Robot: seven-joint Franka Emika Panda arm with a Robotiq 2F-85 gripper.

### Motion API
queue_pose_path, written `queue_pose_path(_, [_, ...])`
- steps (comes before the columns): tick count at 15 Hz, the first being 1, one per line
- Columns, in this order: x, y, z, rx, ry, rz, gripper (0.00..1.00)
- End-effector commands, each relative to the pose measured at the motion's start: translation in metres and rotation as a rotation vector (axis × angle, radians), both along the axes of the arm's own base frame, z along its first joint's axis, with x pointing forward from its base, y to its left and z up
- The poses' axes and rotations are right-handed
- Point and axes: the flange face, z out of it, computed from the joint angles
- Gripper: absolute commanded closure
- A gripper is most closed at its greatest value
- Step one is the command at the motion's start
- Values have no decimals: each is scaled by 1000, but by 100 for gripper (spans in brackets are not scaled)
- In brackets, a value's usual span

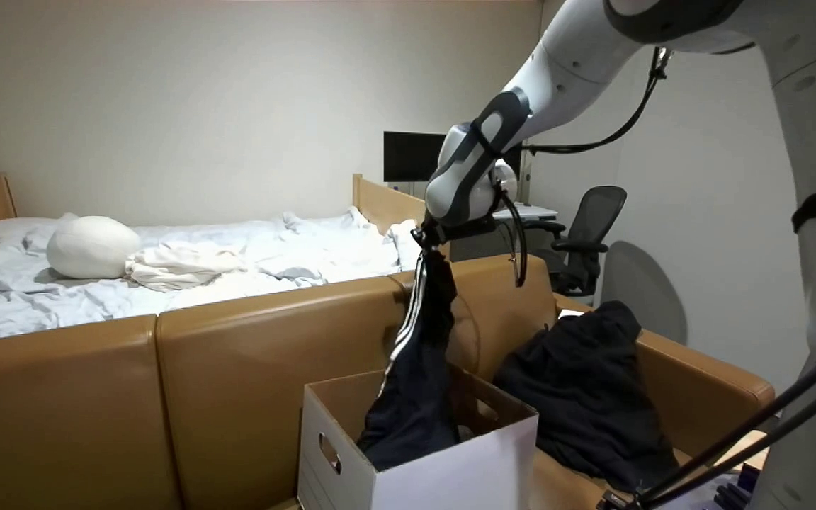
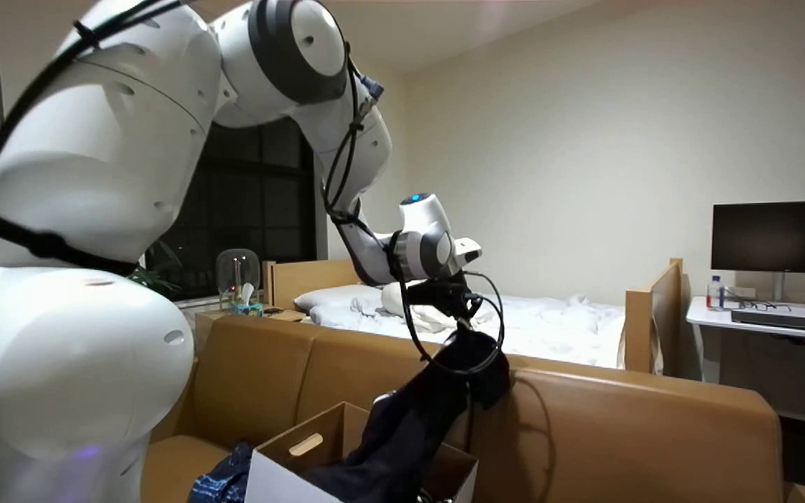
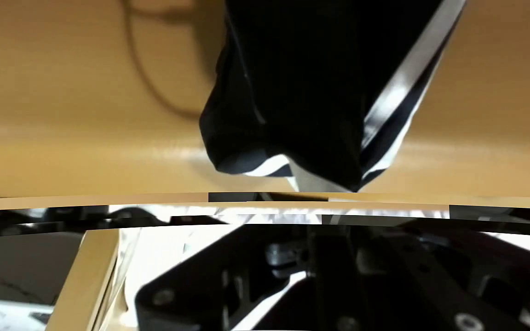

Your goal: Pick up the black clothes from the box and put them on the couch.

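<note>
Black striped garment (image 1: 416, 397) hangs below the pincer (image 1: 432, 248), which is pinching its upper end. Long axis: steep, somewhat slanted, running from the pincer down into the box (image 1: 457, 474). Lower portion lies within the box walls; its far end is hidden. Controlling relation: pincer well above the box's rim, lower end of the cloth below it. The couch (image 2: 626, 419) rises behind the hanging cloth in both exterior views. In an exterior view, a black clothing heap (image 1: 585, 397) lies on the couch, between the box and the armrest (image 1: 698, 368). Only one arm (image 1: 564, 78) is present. Judgement: transfer incomplete; the next move calls for a lift until the hidden end clears the rim, then a carry sideways to the couch seat. Risk: pulling sideways too soon may snag cloth on the rim and drag the box along.
</note>
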Motion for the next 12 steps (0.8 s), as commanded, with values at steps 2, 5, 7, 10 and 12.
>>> queue_pose_path(2, [-53,-37,94,58,-211,-141,99])
queue_pose_path(5, [-76,-80,156,109,-299,-278,99])
queue_pose_path(7, [-94,-112,200,133,-376,-364,99])
queue_pose_path(10, [-131,-164,258,174,-471,-505,99])
queue_pose_path(12, [-159,-203,293,202,-523,-605,99])
